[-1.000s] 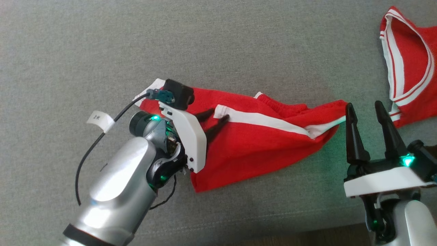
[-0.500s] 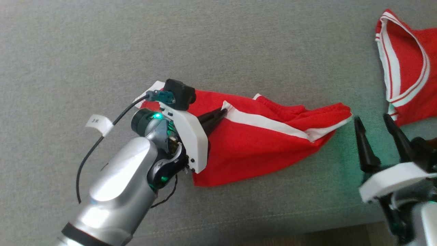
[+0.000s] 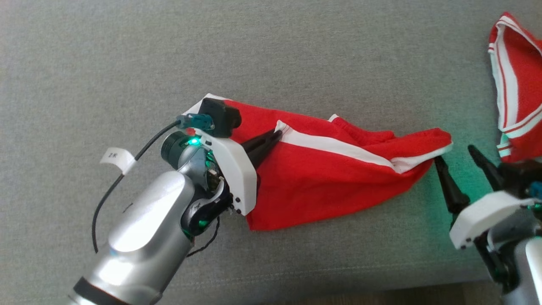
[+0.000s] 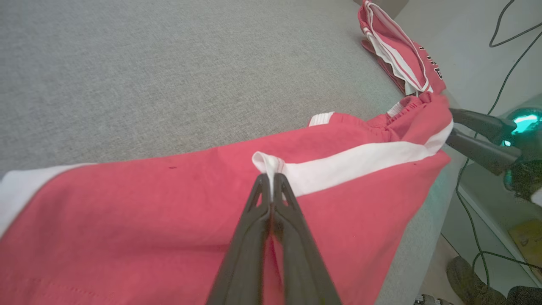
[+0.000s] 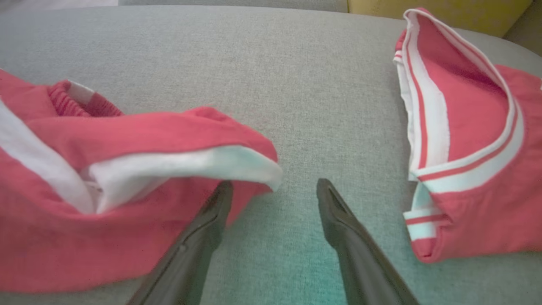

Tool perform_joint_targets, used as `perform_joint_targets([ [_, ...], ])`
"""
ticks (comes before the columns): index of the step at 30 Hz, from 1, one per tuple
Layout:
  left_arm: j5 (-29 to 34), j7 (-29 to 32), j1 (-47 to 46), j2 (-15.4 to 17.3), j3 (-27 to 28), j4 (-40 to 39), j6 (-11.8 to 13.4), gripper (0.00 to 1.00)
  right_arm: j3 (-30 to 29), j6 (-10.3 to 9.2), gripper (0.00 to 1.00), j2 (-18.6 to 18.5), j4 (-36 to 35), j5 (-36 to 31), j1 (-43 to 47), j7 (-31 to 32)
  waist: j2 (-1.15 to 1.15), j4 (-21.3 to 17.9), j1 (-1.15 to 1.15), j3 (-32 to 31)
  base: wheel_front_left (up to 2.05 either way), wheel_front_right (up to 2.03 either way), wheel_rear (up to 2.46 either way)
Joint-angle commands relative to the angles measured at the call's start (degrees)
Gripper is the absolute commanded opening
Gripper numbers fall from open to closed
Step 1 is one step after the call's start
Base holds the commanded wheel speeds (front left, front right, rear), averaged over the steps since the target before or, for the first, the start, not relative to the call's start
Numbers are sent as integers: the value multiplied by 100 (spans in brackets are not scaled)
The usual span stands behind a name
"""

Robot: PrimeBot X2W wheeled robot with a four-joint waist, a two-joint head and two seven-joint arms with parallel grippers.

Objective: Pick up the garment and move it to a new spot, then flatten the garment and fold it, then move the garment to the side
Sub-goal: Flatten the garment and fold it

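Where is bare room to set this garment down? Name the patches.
Free: the broad gray cushion beyond the red garment, and the strip between it and the cushion's near edge. Crowded: the gap between that garment and the second red garment at the right, where the open right tool sits.

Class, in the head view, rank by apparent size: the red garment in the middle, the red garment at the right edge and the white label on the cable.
1. middle garment
2. right-edge garment, cut off by the frame, so its whole size is unsure
3. white label
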Motion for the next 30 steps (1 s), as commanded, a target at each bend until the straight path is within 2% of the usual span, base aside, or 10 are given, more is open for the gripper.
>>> perform_joint_targets([
  [1, 59, -74, -180, 82, 152, -203, 15, 0, 122, -4, 100, -200, -91, 41, -187, -47, 0, 29, 0, 32, 0, 0, 0],
  [8, 80, -124, -221, 96, 138, -262, 41, 0, 353, -4, 100, -317, 261, 120, -517, -220, 0, 84, 0, 114, 0, 0, 0],
  [9, 83, -130, -228, 101, 138, -271, 43, 0, 388, -4, 91, -330, 290, 131, -547, -232, 0, 86, 0, 125, 0, 0, 0],
  [10, 84, -139, -233, 105, 139, -280, 47, 0, 437, -4, 41, -350, 306, 142, -576, -253, 0, 89, 0, 135, 0, 0, 0],
  [11, 85, -153, -238, 107, 143, -290, 52, 0, 458, -4, 0, -363, 327, 159, -595, -272, 0, 92, 0, 146, 0, 0, 0],
  [16, 118, -379, -232, 148, 224, -371, 101, 0, 429, -4, 0, -369, 212, 165, -569, -453, 0, 107, 0, 147, 0, 0, 0],
  [21, 370, -930, -162, 375, 418, -738, 275, 0, 272, -4, 0, -293, -268, 86, -536, -452, 0, 70, 0, -20, 0, 0, 0],
  [30, 741, -1505, 90, 1072, 1034, -2057, 826, 0, -95, -4, 0, -365, -1377, 10, -963, 684, 0, 128, 0, -545, 0, 0, 0],
])
